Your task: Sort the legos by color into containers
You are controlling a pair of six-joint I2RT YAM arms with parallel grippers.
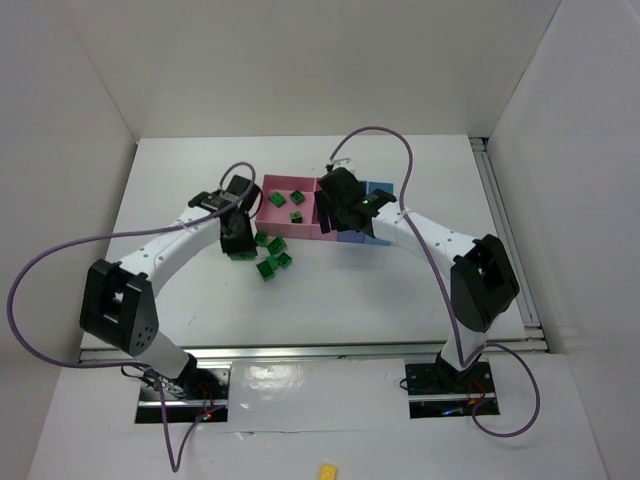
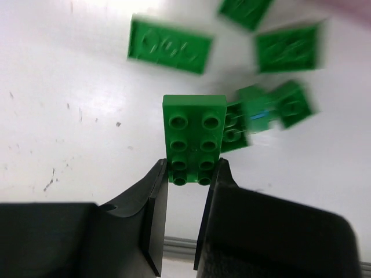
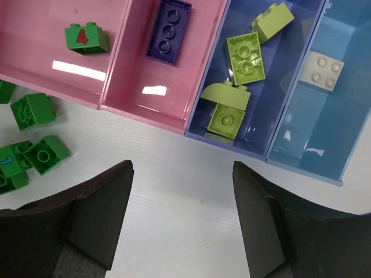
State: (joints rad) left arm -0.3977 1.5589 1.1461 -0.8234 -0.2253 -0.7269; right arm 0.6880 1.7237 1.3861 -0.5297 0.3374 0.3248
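Note:
In the left wrist view a green two-by-three brick (image 2: 194,136) is held above the white table, and my left gripper (image 2: 191,171) is shut on its near end, a fingertip on each side. Other green legos (image 2: 170,44) (image 2: 288,47) lie around it, blurred. My right gripper (image 3: 182,174) stands open over bare table just before the containers. The pink compartments (image 3: 35,63) hold a green brick marked 4 (image 3: 86,38) and a dark purple brick (image 3: 169,31). The blue compartment (image 3: 278,98) holds lime bricks (image 3: 246,58). The light-blue one (image 3: 324,127) holds a beige brick (image 3: 322,70).
Loose green bricks (image 1: 272,262) sit in front of the pink tray (image 1: 280,215), between the two arms. A metal rail (image 1: 505,230) runs along the table's right edge. A lone yellow brick (image 1: 328,470) lies off the table by the arm bases.

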